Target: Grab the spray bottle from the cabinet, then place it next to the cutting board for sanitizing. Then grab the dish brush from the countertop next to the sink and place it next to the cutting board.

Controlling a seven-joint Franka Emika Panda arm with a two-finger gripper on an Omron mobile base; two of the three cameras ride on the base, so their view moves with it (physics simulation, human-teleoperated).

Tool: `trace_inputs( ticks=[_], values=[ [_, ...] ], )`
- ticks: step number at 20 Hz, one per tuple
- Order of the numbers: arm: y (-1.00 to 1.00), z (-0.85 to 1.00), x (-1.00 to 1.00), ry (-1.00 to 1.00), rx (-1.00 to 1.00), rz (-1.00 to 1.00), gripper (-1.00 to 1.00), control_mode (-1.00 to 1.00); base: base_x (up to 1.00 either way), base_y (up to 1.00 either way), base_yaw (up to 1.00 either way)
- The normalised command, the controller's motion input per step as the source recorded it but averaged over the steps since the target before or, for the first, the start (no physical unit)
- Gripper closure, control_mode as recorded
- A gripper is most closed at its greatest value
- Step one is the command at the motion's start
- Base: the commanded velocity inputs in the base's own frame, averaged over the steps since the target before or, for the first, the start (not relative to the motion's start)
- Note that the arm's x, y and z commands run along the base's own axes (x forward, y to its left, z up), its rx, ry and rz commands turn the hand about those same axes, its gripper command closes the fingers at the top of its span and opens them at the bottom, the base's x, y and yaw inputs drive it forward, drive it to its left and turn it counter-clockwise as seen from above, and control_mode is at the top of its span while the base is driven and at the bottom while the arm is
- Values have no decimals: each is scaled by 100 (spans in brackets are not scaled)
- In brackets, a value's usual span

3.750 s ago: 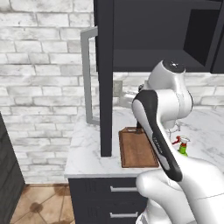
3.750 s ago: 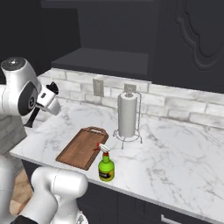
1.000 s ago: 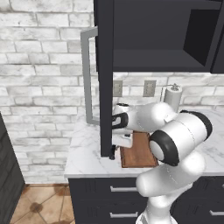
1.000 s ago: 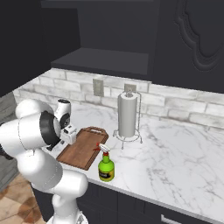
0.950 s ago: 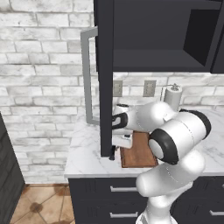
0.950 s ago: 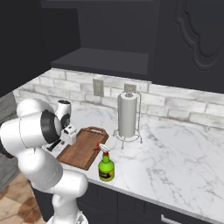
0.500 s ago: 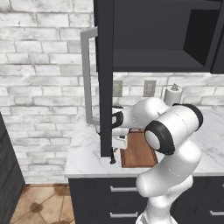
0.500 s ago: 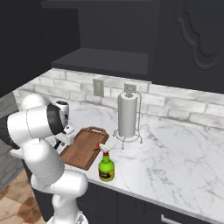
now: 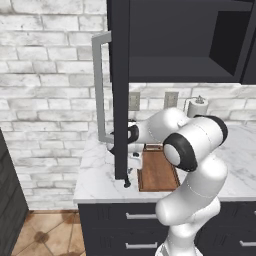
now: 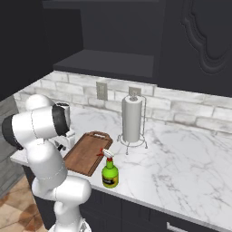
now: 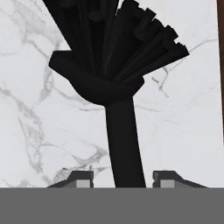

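The dish brush (image 11: pixel 118 87) is seen lying on the countertop (image 11: pixel 183 127), its handle running between the two fingertips (image 11: pixel 81 178) with bare gaps on either side, the bristle head beyond them. The gripper (image 11: pixel 122 179) is parted and nothing is clamped. The cutting board (image 10: pixel 86 152) lies just beside it.

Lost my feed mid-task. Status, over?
Tool open, fingers either side of the brush handle over the countertop. Spray bottle already beside the cutting board. Open cabinet door hangs close by the arm.
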Motion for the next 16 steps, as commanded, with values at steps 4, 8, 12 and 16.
trace_inputs(
  ticks=[4, 8, 12, 16],
  values=[
    [0, 7, -25, -5, 0, 0, -100, -100, 0, 0, 0],
    [3, 46, -28, -14, 0, 0, -100, -100, 0, 0, 0],
    [-2, 52, -34, -19, 0, 0, -100, -100, 0, 0, 0],
    [-22, 48, -30, -20, 0, 0, -100, -100, 0, 0, 0]
  ],
)
